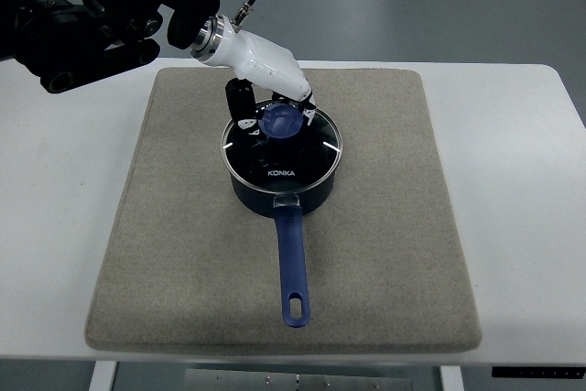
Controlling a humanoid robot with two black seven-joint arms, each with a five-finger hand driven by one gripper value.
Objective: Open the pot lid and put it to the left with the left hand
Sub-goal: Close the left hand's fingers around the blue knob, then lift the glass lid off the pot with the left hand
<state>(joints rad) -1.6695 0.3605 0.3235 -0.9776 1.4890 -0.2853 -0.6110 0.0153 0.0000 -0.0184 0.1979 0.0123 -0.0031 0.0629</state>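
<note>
Table (513, 135): we see a white top that fills most of the top view, with the floor showing past its far edge.
Mat (385, 254): we note a grey-beige pad lying flat on the table, covering the middle of it; its corners are rounded.
Left arm (82, 16): we log it coming in from the upper left, black at the upper part, then a metal ring, then a white forearm shell angled down toward the pot.
Pot (275, 199): we find a dark blue saucepan standing upright on the far half of the mat, with its blue handle (293, 263) pointing toward the near edge.
Lid (284, 148): we see glass with a metal rim, seated on the pot; the word KONKA reads on it.
Left hand (265, 112): we place it at the far side of the lid, its dark fingers (243, 107) curled down around the blue knob (280, 122).
Grip: we read the fingers as clamped on the knob, though the palm hides part of the contact.
</note>
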